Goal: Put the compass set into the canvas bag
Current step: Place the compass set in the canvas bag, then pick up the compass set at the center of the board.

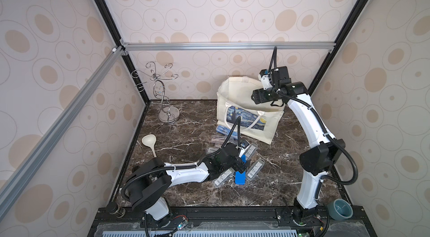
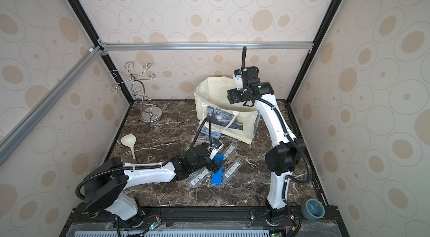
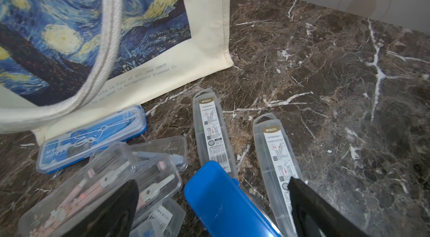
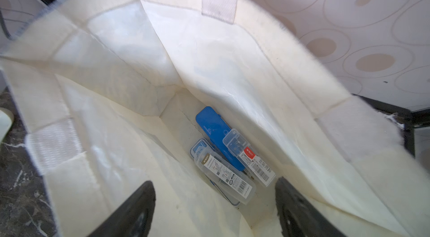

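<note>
right fingers (image 4: 132,215) apart over canvas bag (image 4: 267,66)

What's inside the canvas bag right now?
On the bag's floor: a blue case, a red-labelled clear case lying on it, another clear case, and a blue-rimmed case mostly covered beneath that. Anything under the pile is hidden.

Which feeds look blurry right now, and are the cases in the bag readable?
Right wrist view: bag rim smeared, but cases at its bottom sharp, labels and barcodes visible. Left wrist view: print crisp, blue case nearest the lens soft and glossy. Both top views: evenly lit, in focus.
</note>
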You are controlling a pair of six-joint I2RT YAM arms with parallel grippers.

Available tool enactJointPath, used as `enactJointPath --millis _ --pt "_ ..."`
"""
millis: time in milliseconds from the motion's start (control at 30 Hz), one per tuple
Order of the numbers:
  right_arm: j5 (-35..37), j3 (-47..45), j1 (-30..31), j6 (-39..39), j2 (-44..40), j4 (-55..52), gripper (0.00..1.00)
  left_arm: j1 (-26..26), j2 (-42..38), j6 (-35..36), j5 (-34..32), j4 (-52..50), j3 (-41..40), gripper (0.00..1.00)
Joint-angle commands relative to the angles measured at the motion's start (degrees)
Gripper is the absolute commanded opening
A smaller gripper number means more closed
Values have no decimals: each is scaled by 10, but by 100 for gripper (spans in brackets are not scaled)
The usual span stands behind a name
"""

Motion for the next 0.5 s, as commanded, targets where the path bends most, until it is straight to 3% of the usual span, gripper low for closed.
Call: enactJointPath --millis 0,467 --pt "20 -42 2 22 -66 33 86 -17 23 25 -9 -29 43 100" --pt "190 -323 -13 83 -320 87 93 -78 136 55 3 -192 182 95"
